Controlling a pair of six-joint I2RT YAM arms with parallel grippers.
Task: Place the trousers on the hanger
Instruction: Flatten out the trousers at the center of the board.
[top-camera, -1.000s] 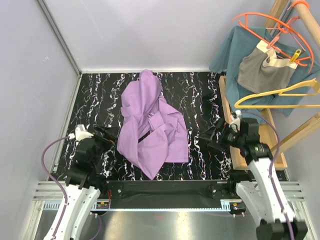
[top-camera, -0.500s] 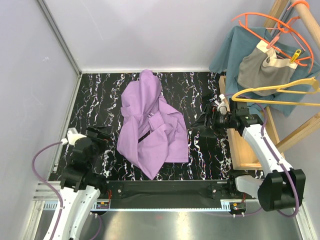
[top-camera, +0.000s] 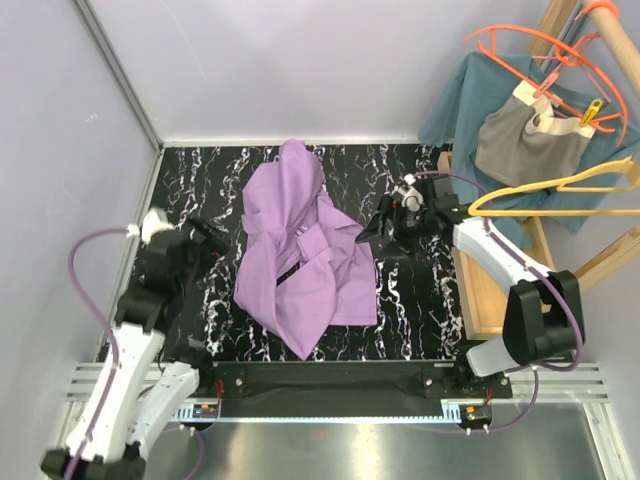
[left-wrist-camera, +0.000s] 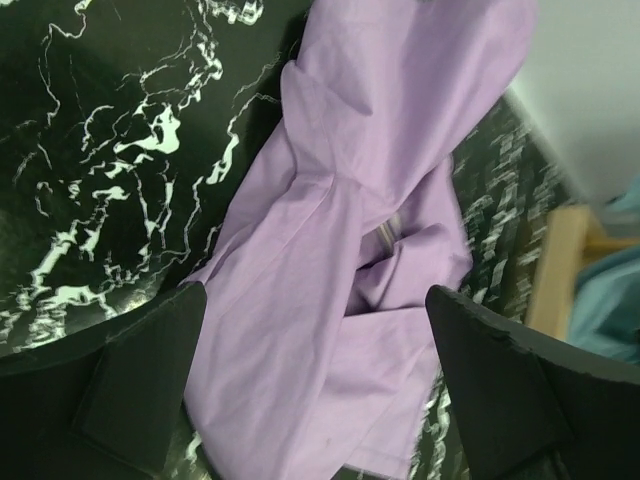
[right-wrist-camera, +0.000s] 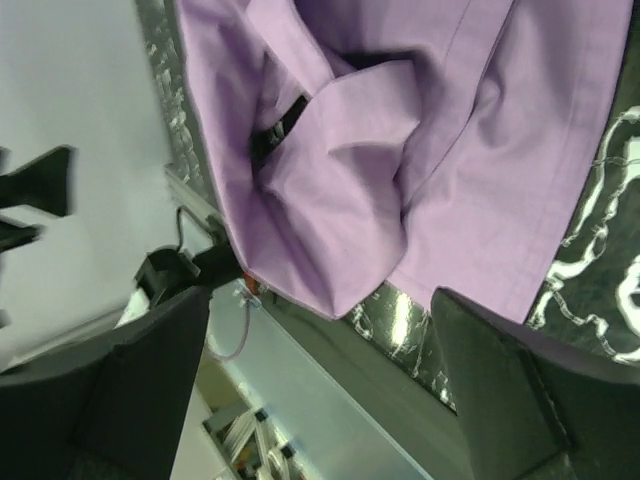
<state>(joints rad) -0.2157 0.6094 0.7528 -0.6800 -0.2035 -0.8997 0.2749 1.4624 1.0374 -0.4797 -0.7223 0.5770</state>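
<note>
Black, white-veined counter (top-camera: 420, 310) stretches out from my two bases. On it, between my arms, lie the trousers (top-camera: 300, 270), a crumpled lilac heap. A dark strip of counter shows among the folds near the middle. One end of the heap points at the near edge and the other bunches up toward the far side.

My left end effector (top-camera: 213, 240) hovers just beside the heap's left edge, its fingers spread wide with nothing between them. Seen from that wrist, lilac cloth and bare counter fill the gap. My right end effector (top-camera: 376, 240) is at the heap's right edge, its fingers likewise wide apart and empty. Whether a fingertip touches the cloth there, I cannot tell.

Farther right, off the side of the counter, stands a wooden rack (top-camera: 490, 290). The hanger (top-camera: 560, 212), thin and yellow, is up on it, well apart from the trousers. It hangs in front of a teal shirt (top-camera: 460, 100) and a small grey garment (top-camera: 525, 150). At the top of the rack, farthest back, sit orange hangers (top-camera: 520, 45).
</note>
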